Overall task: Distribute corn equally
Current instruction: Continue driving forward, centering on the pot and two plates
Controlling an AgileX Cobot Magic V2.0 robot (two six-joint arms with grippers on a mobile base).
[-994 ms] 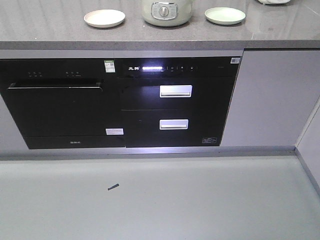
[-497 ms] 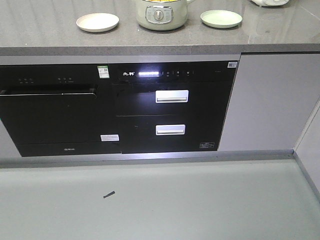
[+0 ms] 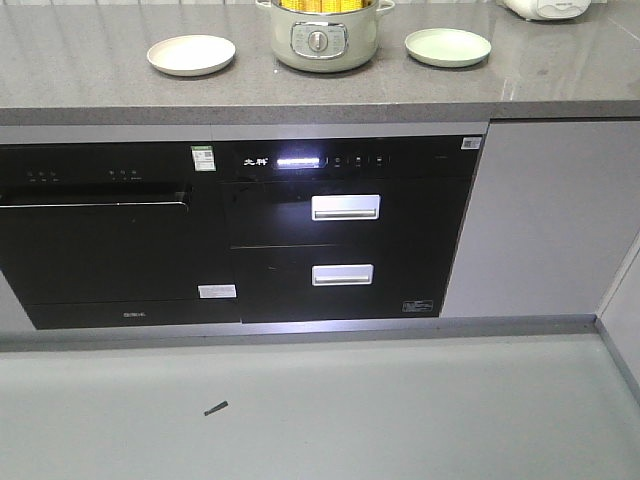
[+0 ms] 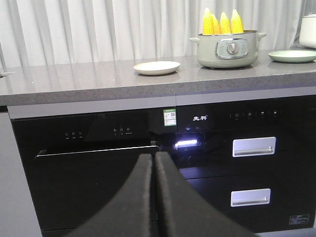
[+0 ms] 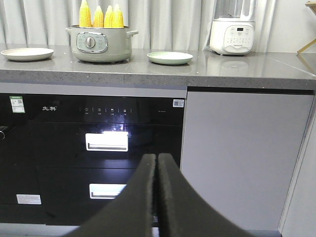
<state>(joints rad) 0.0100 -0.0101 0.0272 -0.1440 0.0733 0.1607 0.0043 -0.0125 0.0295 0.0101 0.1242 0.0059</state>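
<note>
Several yellow cobs of corn [image 4: 220,22] [image 5: 101,16] stand upright in a pale green pot [image 3: 323,40] [image 4: 228,49] [image 5: 99,45] on the grey countertop [image 3: 90,80]. Left of the pot lies a cream plate [image 3: 191,54] [image 4: 157,67] [image 5: 27,53], right of it a green plate [image 3: 447,46] [image 4: 293,56] [image 5: 170,58]. Both plates hold nothing. My left gripper [image 4: 154,157] is shut and empty, low in front of the black oven door. My right gripper [image 5: 157,158] is shut and empty too, below counter height before the drawer unit. Neither gripper shows in the front view.
Under the counter sit a black oven [image 3: 105,245] and a black unit with two white-handled drawers [image 3: 345,207]. A grey cabinet door [image 5: 244,158] stands to the right. A white cooker [image 5: 232,35] sits at the counter's far right. A small dark scrap [image 3: 215,408] lies on the floor.
The front view has shifted: the counter and cabinets sit lower in frame, the corn inside the pot has come into sight, and the floor scrap has slid down.
</note>
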